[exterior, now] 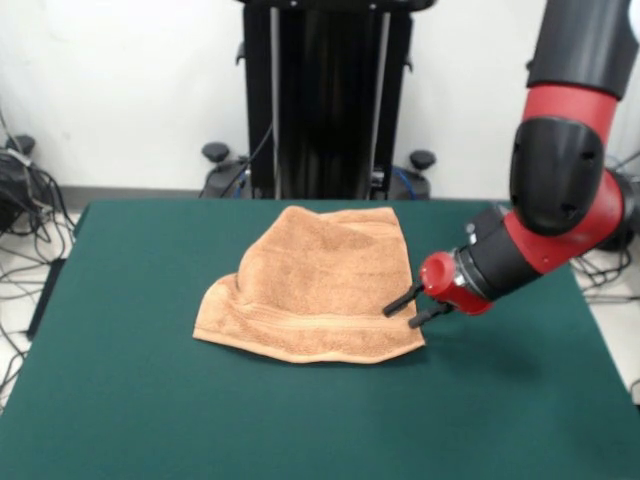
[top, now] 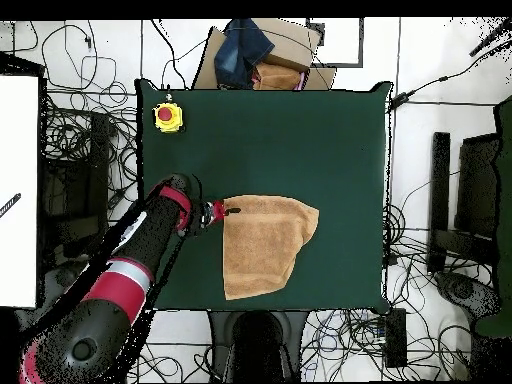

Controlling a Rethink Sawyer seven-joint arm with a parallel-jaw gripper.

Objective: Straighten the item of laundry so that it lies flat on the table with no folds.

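Front view: the towel (exterior: 315, 285) is seen mid-bench (exterior: 120, 400), its left side bunched; the tool (exterior: 410, 307), fingers widely parted, is set at its right corner; a grasp, then an outward pull, is judged next.

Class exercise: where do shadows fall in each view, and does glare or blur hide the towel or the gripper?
Front view: the gripper casts a soft shadow on the dark green felt table beside the peach-orange terry towel; no glare, towel sharp. Overhead view: lighting even, shadows barely visible, gripper small, its tips hard to resolve.
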